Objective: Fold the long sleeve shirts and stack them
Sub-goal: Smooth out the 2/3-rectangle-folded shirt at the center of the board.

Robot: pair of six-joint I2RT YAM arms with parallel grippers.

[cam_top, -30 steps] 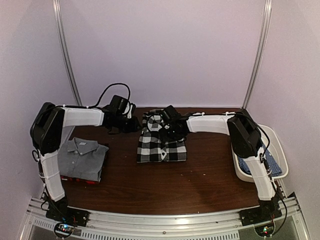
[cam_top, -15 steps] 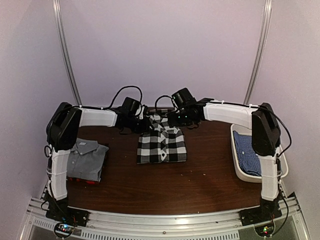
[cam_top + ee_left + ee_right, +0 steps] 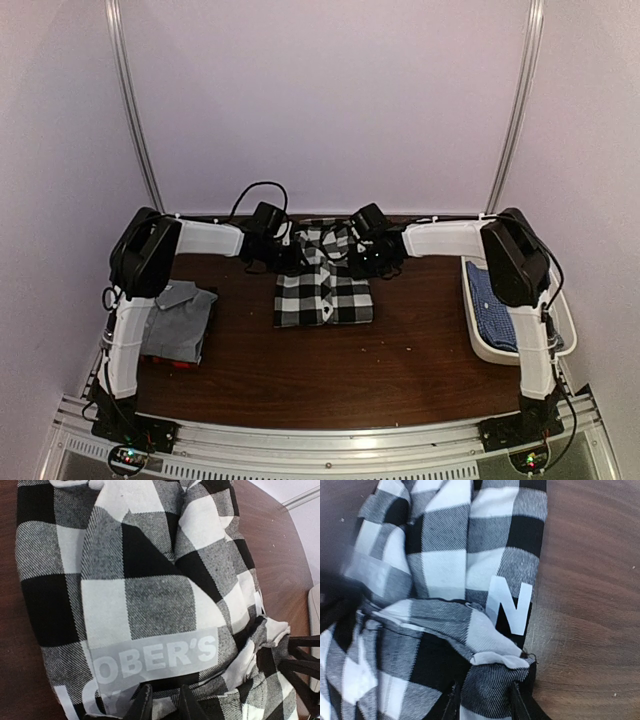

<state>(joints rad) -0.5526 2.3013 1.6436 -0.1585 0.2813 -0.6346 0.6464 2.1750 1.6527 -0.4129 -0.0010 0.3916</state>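
Note:
The black-and-white check shirt lies folded at the back middle of the table, its far end bunched. My left gripper is at its far left corner and my right gripper at its far right corner. In the left wrist view the gripper is over check cloth with its jaws part open. In the right wrist view the gripper has its jaws part open around a bunched fold of the cloth. The grey shirt lies folded at the left on the red-black shirt. The blue shirt lies in the tub.
The white oval tub stands at the right edge of the table. The dark wooden table ends at a metal rail along the front. White walls close in at the back and both sides.
The left gripper has moved right to the shirt's far left corner. The right gripper rose, then came down at the far right corner. The shirt's far end is more bunched.

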